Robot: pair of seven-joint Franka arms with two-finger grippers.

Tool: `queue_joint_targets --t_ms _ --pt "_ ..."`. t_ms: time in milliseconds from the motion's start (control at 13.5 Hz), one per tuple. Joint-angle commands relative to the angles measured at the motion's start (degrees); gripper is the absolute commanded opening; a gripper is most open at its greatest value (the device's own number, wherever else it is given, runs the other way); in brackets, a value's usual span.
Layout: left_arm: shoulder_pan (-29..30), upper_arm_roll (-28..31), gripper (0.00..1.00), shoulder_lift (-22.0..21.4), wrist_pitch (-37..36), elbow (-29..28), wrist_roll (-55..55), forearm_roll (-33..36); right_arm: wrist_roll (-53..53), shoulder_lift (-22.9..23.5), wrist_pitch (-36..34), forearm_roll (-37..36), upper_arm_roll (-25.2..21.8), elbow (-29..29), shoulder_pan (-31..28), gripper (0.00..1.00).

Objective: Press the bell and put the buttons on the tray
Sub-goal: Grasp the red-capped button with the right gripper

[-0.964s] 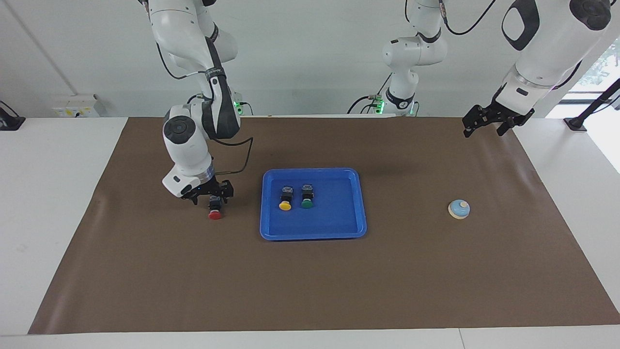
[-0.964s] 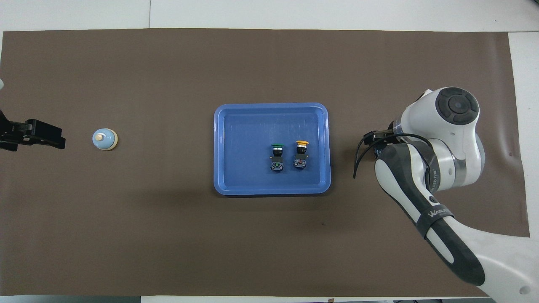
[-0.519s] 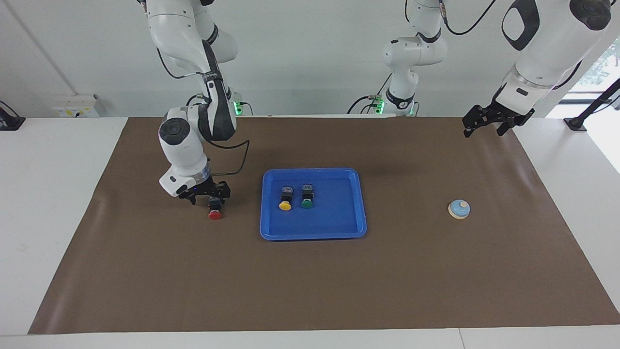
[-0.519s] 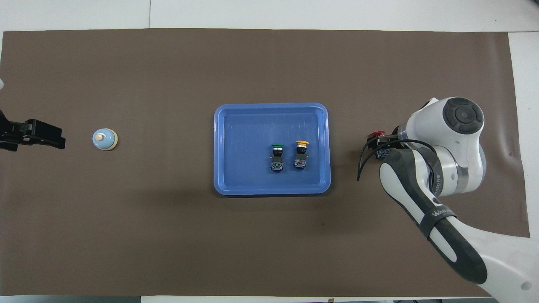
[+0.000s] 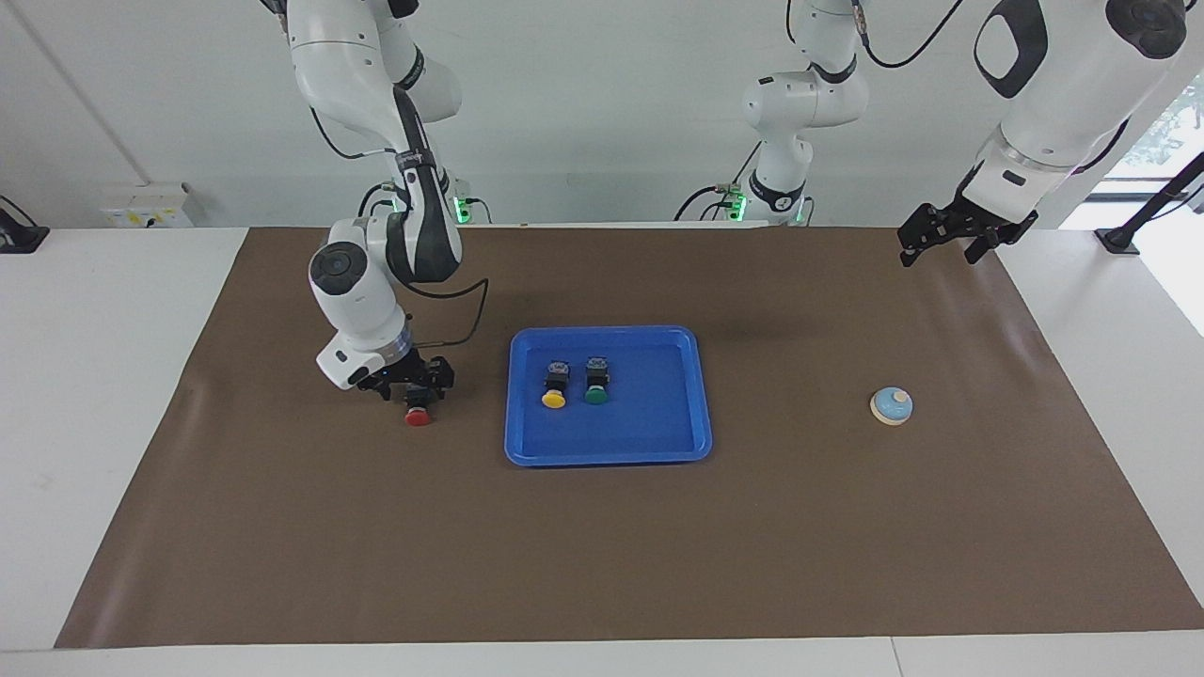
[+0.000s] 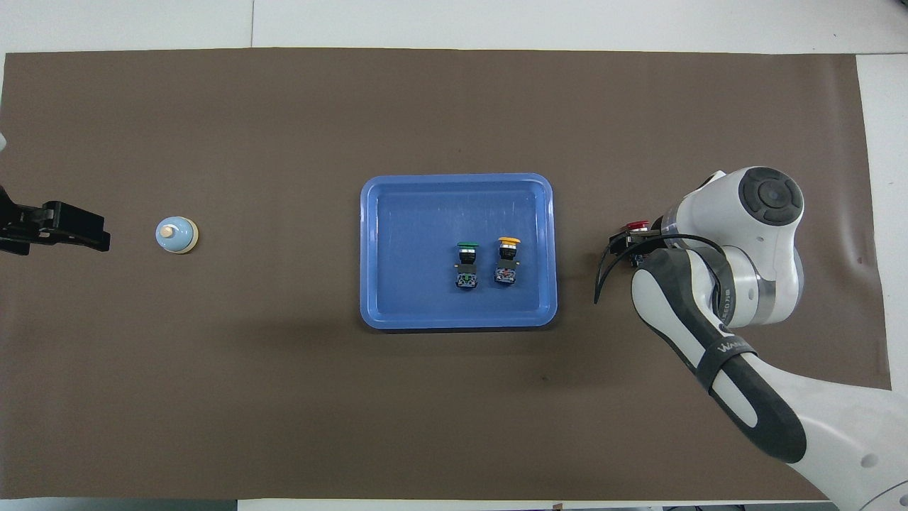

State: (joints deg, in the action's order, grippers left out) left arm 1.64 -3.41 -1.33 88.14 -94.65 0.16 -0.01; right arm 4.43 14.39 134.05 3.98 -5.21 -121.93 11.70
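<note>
Red cap showing under my right gripper (image 5: 415, 387): the red button (image 5: 419, 415) lies on the brown mat (image 5: 602, 545) toward the right arm's end of the worktop, just beside the blue tray (image 5: 701, 395) but outside it. My fingers stand spread, low around the button's black body, gripping nothing so far as I can tell. To do this pick well, I'd centre on the black body rather than the round cap, settle fully down, then clench square so it doesn't twist out.

Moving along, the tray already carries the yellow button (image 5: 554, 385) and the green button (image 5: 596, 381), side by side in the half nearer the right arm. So I'd lift clear of the raised rim and set the red one down in the bare blue toward the left arm's end, or in the strip farther from the robots, well apart from those two.

Further on, open mat, then the bell (image 5: 892, 405), alone with plenty of room around it. My left gripper (image 5: 943, 235) waits, fingers released and holding nothing, up over the mat's edge at its own end.
</note>
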Motion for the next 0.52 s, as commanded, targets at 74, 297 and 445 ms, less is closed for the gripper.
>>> queue_joint_targets --t_ms 74,297,445 --pt "-0.5 0.5 1.0 -0.3 -0.3 0.3 -0.2 -0.4 -1.6 0.3 1.3 1.3 0.5 -0.5 -0.2 0.48" --pt "-0.4 0.5 1.0 -0.3 -0.3 0.3 -0.2 -0.4 -1.3 0.3 0.9 1.3 0.8 0.0 -0.1 0.0" --pt "-0.4 0.5 1.0 -0.3 -0.3 0.3 -0.2 -0.4 -1.3 -0.2 -1.5 1.3 0.9 2.0 0.0 0.0"
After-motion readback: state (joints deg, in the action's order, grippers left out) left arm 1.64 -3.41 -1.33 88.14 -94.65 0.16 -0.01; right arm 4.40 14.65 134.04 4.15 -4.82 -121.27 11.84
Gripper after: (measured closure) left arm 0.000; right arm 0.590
